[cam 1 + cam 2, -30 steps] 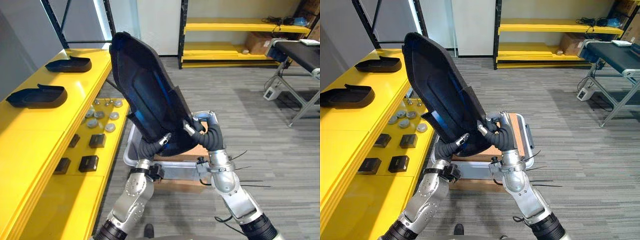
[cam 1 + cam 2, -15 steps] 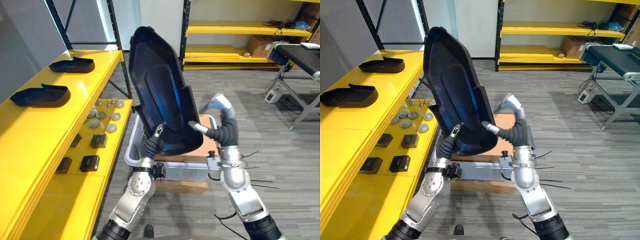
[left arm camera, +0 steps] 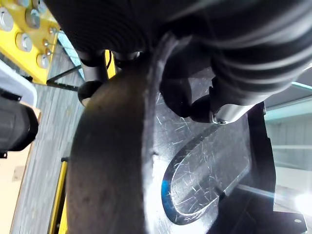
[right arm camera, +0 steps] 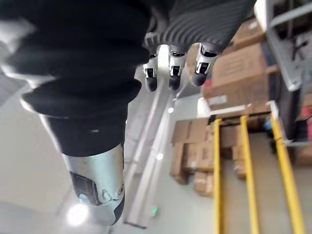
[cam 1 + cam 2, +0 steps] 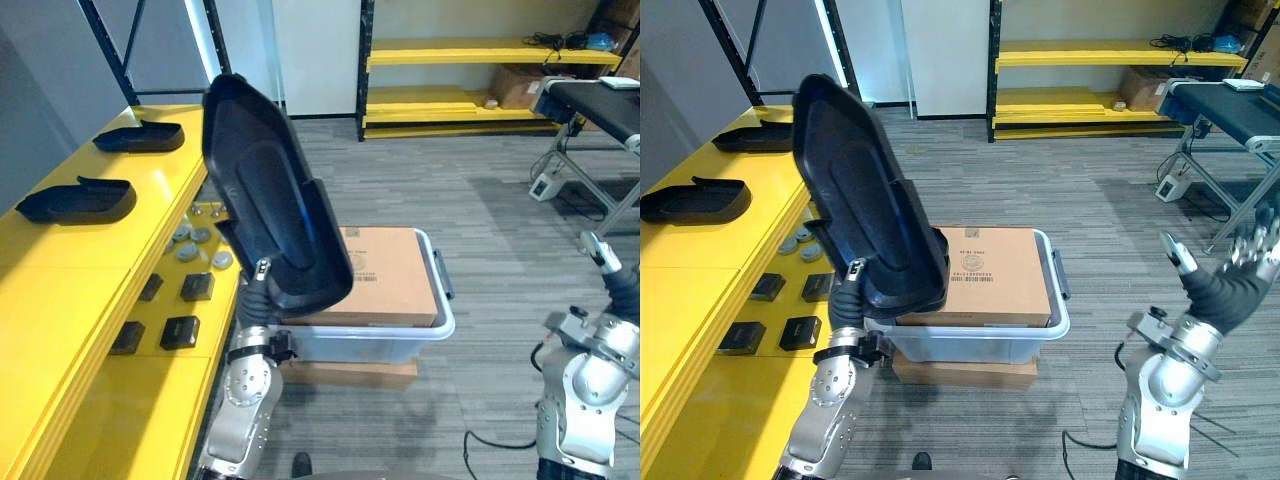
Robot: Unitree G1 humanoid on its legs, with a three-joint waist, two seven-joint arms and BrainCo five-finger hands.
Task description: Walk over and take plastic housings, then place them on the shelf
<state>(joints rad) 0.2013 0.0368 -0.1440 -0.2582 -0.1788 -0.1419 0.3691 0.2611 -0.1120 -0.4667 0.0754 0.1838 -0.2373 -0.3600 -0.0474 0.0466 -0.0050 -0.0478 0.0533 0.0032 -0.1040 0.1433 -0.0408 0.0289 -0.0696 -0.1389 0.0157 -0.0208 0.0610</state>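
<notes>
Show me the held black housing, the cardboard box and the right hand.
held black housing (image 5: 268, 190), left eye view, inner face
cardboard box (image 5: 392, 272), left eye view, top
right hand (image 5: 1238, 272), right eye view, dark cover

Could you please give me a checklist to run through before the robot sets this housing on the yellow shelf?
1. Grip of the left hand on the plastic housing: ok, fingers curled on its lower edge.
2. Clearance of the right hand: ok, open, off to the side.
3. Bare spot on the yellow shelf: ok, nearer than the two housings lying there.
4. Housing laid flat: not ok, it stands steeply tilted.
5. One-handed hold firm enough: cannot tell.
</notes>
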